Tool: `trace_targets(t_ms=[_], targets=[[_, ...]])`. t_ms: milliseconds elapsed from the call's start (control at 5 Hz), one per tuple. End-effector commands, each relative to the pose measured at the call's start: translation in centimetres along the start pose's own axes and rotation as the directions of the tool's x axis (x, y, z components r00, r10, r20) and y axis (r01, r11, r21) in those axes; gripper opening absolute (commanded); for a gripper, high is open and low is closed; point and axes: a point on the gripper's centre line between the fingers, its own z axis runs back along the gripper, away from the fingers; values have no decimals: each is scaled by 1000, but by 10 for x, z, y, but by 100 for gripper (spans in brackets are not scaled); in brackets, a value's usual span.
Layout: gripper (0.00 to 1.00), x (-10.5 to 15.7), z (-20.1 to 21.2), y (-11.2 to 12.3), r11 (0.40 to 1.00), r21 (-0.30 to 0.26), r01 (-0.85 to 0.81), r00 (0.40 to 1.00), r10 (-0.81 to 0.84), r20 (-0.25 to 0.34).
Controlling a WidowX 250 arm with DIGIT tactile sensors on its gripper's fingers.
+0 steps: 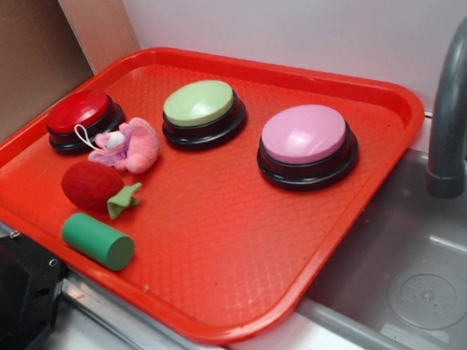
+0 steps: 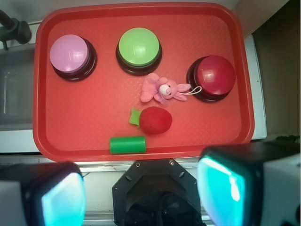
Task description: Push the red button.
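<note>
Red button (image 2: 216,74) sits near tray (image 2: 141,150) edge.

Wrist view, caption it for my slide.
Open gripper hovers before a red tray holding the red button, untouched.

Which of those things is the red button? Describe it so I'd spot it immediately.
Find the red tray beside the sink. Three dome buttons sit along its back; the red button is the end one farthest from the sink, beside a pink plush toy. Its glossy dark red top distinguishes it from the fuzzy strawberry.
</note>
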Motion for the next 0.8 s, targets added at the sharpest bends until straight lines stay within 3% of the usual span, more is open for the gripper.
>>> trace_targets(t_ms=[0,200,400,600], targets=[[100,0,0,0,1000,0,0,1000,0,0],[100,48,-24,35,994,-7,-108,994,108,-9],[100,89,-42,63,964,49,-261,964,258,67],[100,90,-66,100,891,60,-449,891,442,104]])
